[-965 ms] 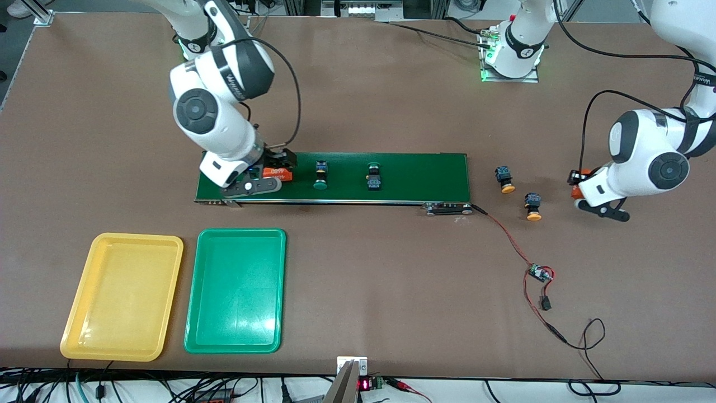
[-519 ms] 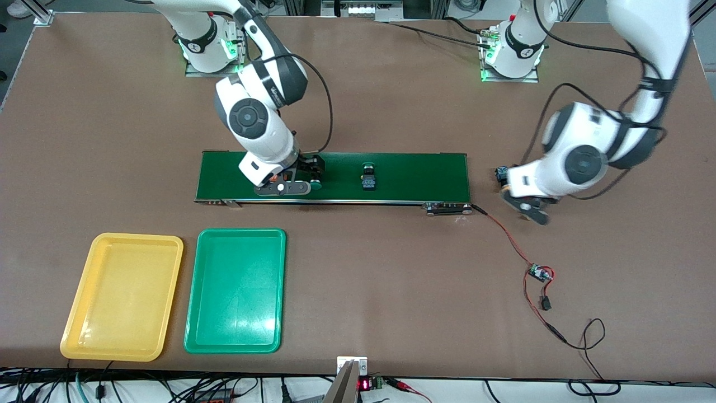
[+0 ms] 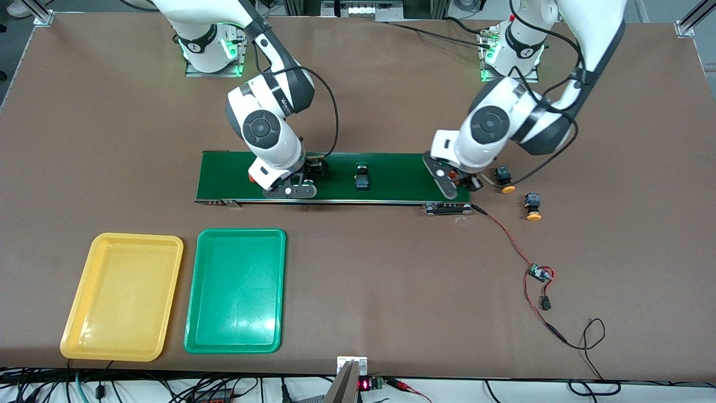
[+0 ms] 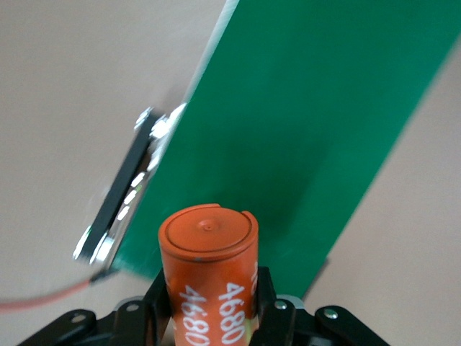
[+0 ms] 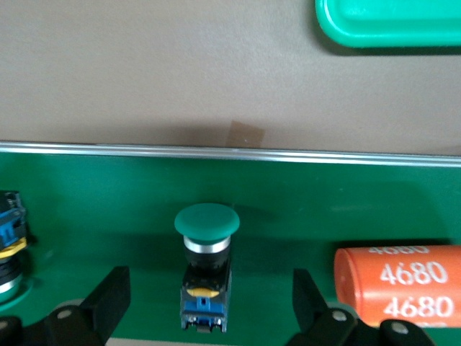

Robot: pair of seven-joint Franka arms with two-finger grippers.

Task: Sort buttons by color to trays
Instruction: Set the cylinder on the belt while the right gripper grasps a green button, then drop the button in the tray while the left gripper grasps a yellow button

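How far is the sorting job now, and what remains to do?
Nothing is sorted: the yellow tray and green tray hold no buttons. In hand: the right gripper, jaws open, straddles a green button on the conveyor belt. The left gripper holds an orange cylinder over the belt's end. Left: the other green button and two yellow buttons.

The table top (image 3: 391,291) is a matt brown board, smooth and even. On it, at lower left of the front view, the yellow tray (image 3: 122,296) and green tray (image 3: 235,291) are glossy plastic with soft reflections. The conveyor belt (image 3: 391,173) is a flat matt green, edged by a shiny metal rail (image 5: 216,152). The orange cylinder (image 4: 209,274) looks smooth and satin with white printing. The green button (image 5: 207,220) has a smooth plastic cap over a bright metal ring.
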